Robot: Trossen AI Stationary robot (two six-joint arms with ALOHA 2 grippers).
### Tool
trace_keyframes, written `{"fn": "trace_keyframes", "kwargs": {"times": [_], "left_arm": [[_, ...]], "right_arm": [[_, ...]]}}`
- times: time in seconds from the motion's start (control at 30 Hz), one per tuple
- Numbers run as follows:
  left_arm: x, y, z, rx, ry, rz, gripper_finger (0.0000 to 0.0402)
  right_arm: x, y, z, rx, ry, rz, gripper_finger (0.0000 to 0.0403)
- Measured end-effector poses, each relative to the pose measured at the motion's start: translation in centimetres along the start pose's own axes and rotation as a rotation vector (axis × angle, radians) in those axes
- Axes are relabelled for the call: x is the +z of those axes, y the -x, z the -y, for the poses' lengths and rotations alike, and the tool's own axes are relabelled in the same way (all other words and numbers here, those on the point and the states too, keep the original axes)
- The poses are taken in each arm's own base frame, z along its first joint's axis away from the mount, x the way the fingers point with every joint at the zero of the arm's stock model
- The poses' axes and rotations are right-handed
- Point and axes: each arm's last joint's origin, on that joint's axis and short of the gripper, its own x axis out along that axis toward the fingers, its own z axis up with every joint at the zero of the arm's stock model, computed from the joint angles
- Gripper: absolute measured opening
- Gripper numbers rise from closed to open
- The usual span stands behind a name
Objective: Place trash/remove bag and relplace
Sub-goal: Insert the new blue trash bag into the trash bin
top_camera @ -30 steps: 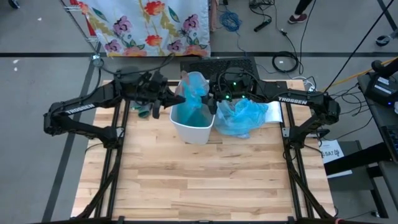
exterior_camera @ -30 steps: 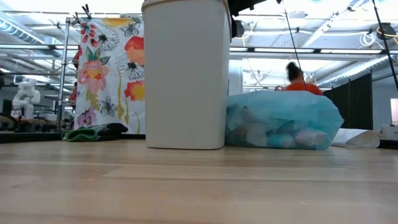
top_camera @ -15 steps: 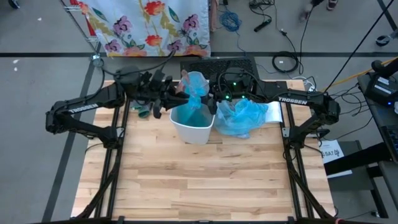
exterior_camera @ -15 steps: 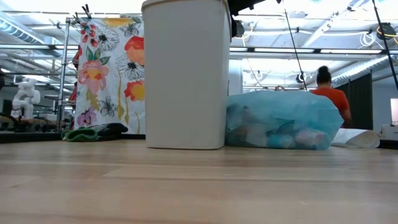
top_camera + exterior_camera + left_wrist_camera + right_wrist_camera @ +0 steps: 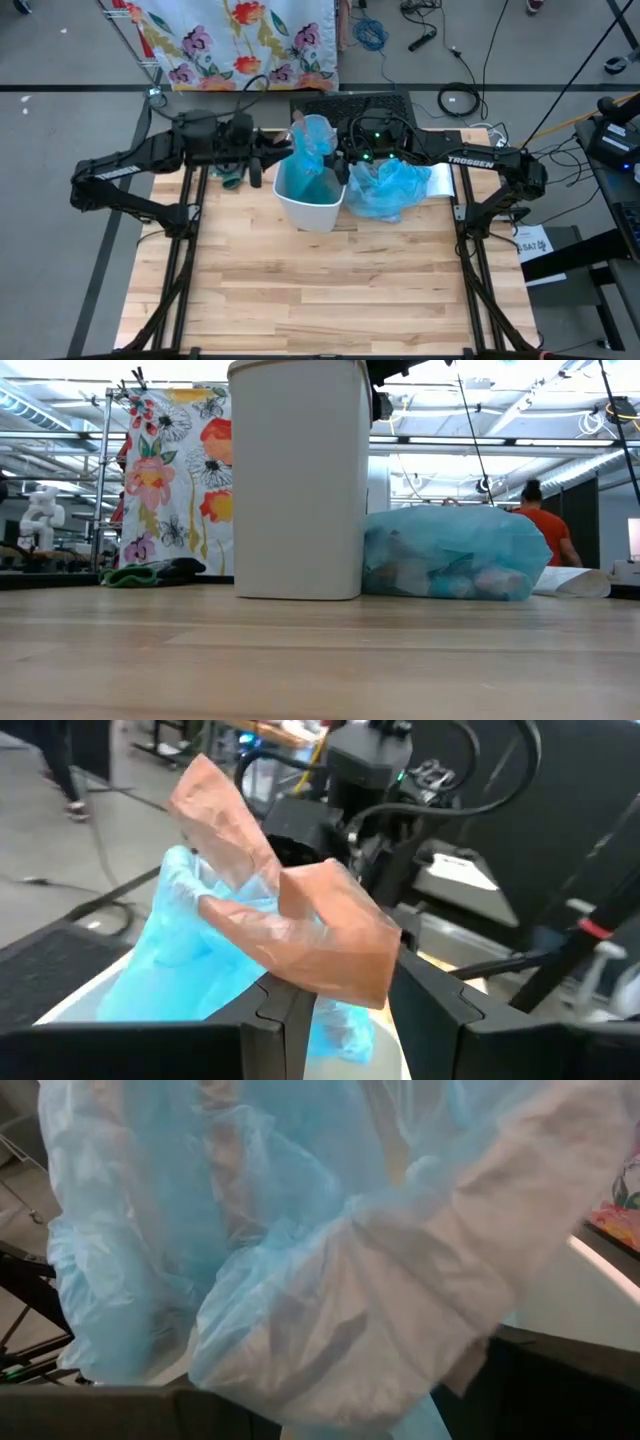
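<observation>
Trash [image 5: 450, 565] fills our tied blue bag at center-right. Left gripper [image 5: 262, 165] released; right gripper [image 5: 340, 158] touches the new liner [image 5: 312, 140], a hold unclear.

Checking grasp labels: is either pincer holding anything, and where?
Left pincer open beside the white bin, holding nothing. Right pincer is against the blue liner bag at the bin's rim; a hold cannot be told.
</observation>
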Motion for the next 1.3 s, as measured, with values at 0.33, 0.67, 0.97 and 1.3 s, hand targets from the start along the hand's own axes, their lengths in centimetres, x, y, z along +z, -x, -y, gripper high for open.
{"fn": "trace_keyframes", "kwargs": {"times": [0.33, 0.67, 0.97, 1.3], "left_arm": [[-1.6, -1.4, 1.1, 0.204, -0.035, -0.055, 0.0122], [-1.6, -2.8, 1.0, 0.174, -0.055, -0.041, 0.0122], [-1.8, -2.8, 0.1, 0.242, -0.058, -0.069, 0.0105], [-1.7, -3.1, -0.5, 0.290, -0.125, -0.069, 0.0004]], "right_arm": [[0.1, 0.0, 0.0, 0.001, 0.005, 0.005, 0.0185], [0.1, 0.0, 0.0, 0.004, 0.006, 0.011, 0.0185], [0.0, -0.1, -0.4, 0.014, 0.002, 0.009, 0.0185], [-0.4, 0.9, -1.1, 0.027, -0.063, -0.057, 0.0185]]}}
